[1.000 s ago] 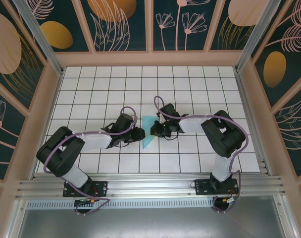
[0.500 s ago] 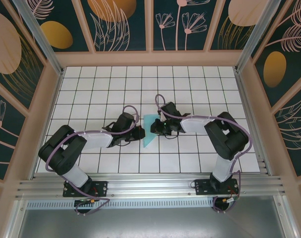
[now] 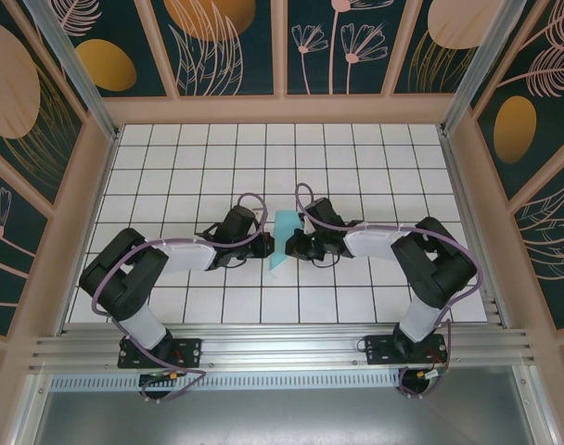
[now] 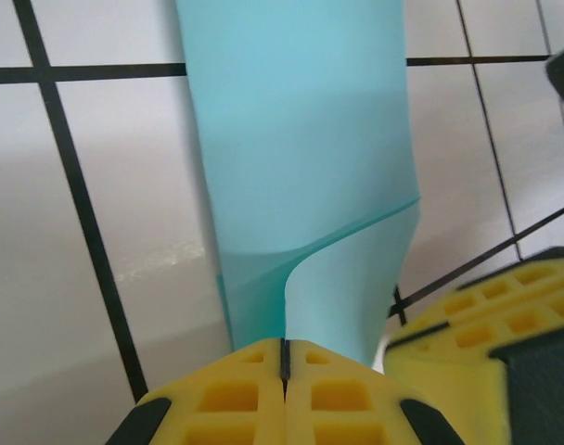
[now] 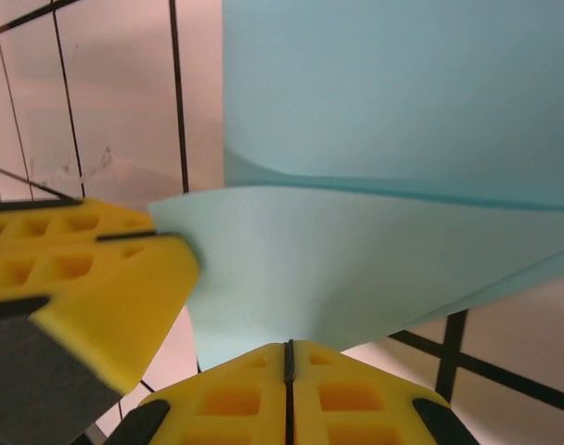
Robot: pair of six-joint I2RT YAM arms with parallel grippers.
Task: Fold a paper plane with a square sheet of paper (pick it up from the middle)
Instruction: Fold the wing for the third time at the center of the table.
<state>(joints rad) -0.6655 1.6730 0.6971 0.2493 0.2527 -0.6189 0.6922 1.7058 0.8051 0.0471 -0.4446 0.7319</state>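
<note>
Your left gripper (image 4: 284, 360) has just snapped shut on the sheet (image 3: 281, 239). Your right gripper (image 5: 288, 360) pinches it too, so with 2 grips closing in, the fold narrows.

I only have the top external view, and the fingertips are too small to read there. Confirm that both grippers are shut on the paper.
Observer: In the left wrist view the left gripper has its yellow pads pressed together, and a curled edge of the sheet runs into their seam.
Operator: Now report the right one.
Observer: In the right wrist view the right gripper is shut too. A raised flap of the sheet meets its pads and looks pinched.
Operator: Tell me how close they are.
Observer: Close. In the left wrist view, the right gripper's pad sits just beside the left's.
</note>
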